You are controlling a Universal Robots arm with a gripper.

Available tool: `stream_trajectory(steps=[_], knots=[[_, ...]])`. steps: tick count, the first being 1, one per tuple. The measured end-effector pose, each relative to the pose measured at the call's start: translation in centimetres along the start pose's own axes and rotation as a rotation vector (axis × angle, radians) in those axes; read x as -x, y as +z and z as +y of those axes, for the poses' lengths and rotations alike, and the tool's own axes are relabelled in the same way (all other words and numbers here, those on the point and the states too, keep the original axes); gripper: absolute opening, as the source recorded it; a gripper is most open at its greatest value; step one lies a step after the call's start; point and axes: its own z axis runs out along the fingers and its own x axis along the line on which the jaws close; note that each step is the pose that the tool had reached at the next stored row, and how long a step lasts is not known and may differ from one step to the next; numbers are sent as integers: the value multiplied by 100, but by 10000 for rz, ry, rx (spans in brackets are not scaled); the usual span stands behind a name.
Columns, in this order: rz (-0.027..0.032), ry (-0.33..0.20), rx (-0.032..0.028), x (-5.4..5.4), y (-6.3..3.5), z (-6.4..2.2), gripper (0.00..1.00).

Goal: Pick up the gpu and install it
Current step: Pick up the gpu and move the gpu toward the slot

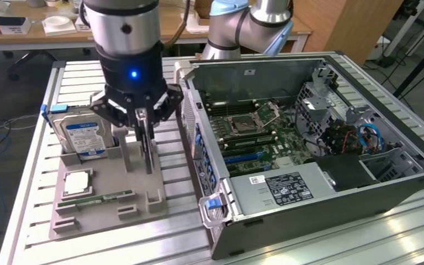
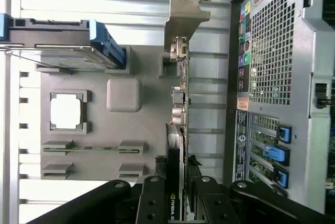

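The gpu (image 1: 150,154) hangs on edge above the grey parts holder (image 1: 109,218), to the exterior view's left of the open computer case (image 1: 308,143). In the wrist view I see the gpu (image 2: 180,77) edge-on, its silver bracket (image 2: 184,17) at the far end and the black cooler at the near end. My gripper (image 1: 143,124) hangs straight above the card with its fingers (image 2: 152,200) pressed against both faces of the near end (image 2: 177,203). It is shut on the card, which is already lifted out of the holder.
The holder carries a silver hard drive (image 1: 83,135) with a blue-white label, a processor chip (image 1: 75,182) and a narrow green memory stick (image 1: 94,200). The case lies on its side with the motherboard (image 1: 256,132) exposed. Its rear wall (image 2: 267,77) stands close beside the card.
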Motion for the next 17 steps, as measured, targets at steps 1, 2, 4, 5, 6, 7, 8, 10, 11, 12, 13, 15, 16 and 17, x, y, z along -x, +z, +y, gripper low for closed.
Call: stream_trajectory(steps=[1,2,4,5,6,7,8,10,11,12,13,15,16,17], knots=[[0,0,0,1,-45,2,26],[0,0,0,2,-92,4,26],[0,0,0,4,-182,8,26],[1,0,0,5,-232,10,26],[0,0,0,6,-276,12,26],[0,0,0,8,-320,14,26],[1,0,-1,8,-367,16,26],[0,0,1,11,-454,20,26],[0,0,0,12,-501,22,26],[1,0,0,13,-546,24,26],[0,0,0,14,-593,26,26],[1,0,-1,16,-684,29,26],[0,0,0,17,-728,31,26],[0,0,0,18,-773,33,26]])
